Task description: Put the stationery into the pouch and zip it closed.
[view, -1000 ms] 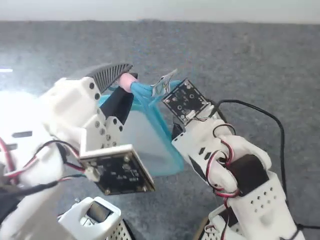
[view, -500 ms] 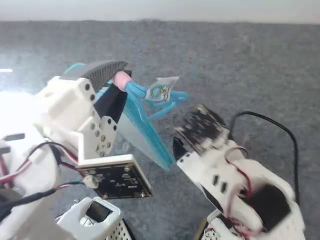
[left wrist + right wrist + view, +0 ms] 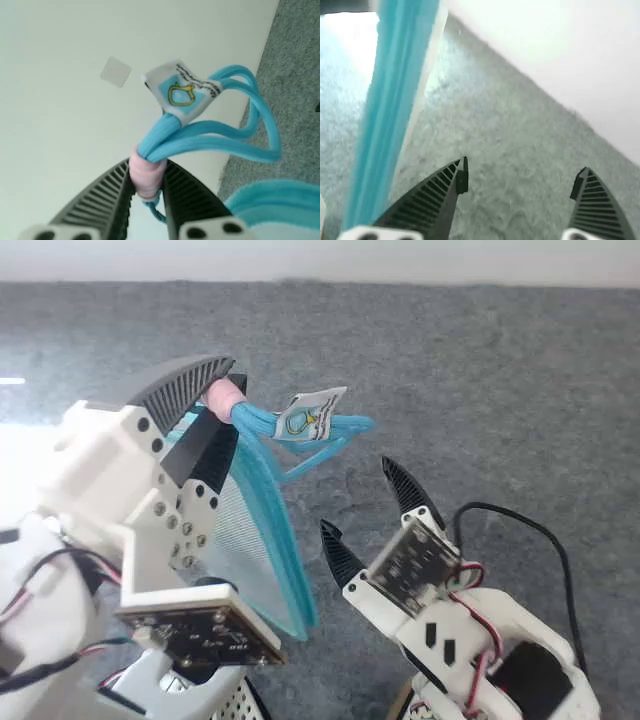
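Left gripper is clamped on the pink pull tab of the blue pouch. The pouch hangs below it above the table, with its cord loop and tag sticking out. Right gripper stands just beside the pouch, jaws wide apart, holding nothing. Recommendation: the right gripper should pinch the pouch's edge firmly, so the tab can run straight along the zip without twisting.
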{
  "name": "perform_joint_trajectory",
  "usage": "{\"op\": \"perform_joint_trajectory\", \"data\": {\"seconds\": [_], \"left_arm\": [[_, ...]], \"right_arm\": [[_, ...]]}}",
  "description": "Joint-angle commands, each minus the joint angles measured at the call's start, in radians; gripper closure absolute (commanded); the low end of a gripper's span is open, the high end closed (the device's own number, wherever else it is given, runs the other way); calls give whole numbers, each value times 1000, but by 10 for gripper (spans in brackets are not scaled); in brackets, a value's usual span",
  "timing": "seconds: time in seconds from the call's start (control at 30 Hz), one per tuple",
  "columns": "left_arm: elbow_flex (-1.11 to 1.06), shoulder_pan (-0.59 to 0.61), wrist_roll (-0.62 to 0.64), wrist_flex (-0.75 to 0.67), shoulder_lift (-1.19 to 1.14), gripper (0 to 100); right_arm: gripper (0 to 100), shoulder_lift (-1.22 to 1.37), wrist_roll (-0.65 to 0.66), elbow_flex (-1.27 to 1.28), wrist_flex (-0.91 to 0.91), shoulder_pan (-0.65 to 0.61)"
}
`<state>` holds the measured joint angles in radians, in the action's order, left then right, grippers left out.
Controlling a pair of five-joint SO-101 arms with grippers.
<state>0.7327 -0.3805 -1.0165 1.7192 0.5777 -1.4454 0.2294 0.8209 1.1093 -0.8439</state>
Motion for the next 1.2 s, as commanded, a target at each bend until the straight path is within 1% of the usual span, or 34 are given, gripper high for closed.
{"op": "perform_joint_trajectory", "data": {"seconds": [0.0, 0.17, 0.43, 0.53, 0.7, 0.93, 1.17], "left_arm": [[18, 3, 15, -63, 12, 990], [-5, 3, 15, -75, 12, 990], [-5, 5, 17, -101, 12, 990], [-7, 9, 51, -115, 12, 990], [-1, 9, 66, -117, -23, 990], [2, 43, 86, -109, -60, 990], [2, 43, 86, -109, -68, 990]], "right_arm": [[663, -8, 12, -3, -21, -48], [663, -35, 11, -60, 1, -65], [663, -28, 14, -38, -61, -68], [663, -36, 3, -40, -47, -79], [663, -42, -23, -40, -41, -189], [663, -42, -17, -147, 18, -191], [663, -30, -14, -192, -1, -191]]}}
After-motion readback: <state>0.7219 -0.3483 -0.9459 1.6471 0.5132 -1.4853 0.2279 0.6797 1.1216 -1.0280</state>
